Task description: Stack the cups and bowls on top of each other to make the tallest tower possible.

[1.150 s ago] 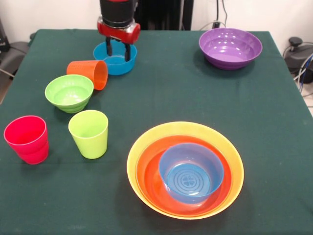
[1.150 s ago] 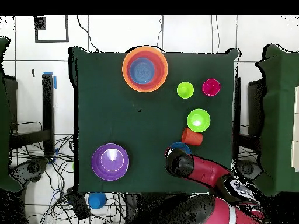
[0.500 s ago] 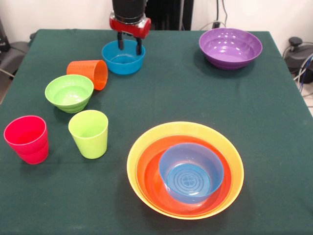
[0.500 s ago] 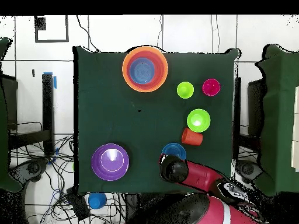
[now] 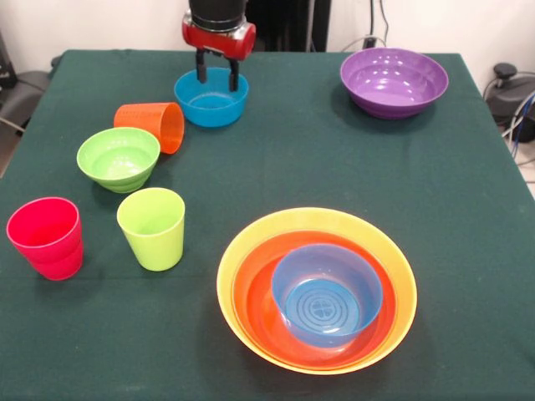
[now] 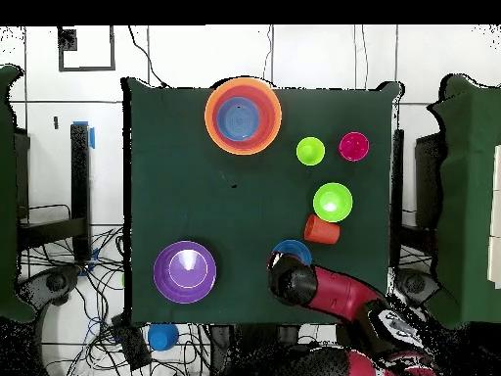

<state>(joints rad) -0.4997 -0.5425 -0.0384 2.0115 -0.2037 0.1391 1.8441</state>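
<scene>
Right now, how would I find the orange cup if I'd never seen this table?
Start at the robot's gripper over the blue bowl. Beside that bowl, next to the small green bowl, is the orange cup. It's the only cup lying on its side.

We find no readable text, label, brand, number or sign on the bowls, the cups, the arm or the tabletop [image 5: 334, 159].

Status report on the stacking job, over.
Gripper open, fingers over the inside of the loose blue bowl. Tower base only three bowls nested. Orange cup lying tipped beside the blue bowl.
</scene>
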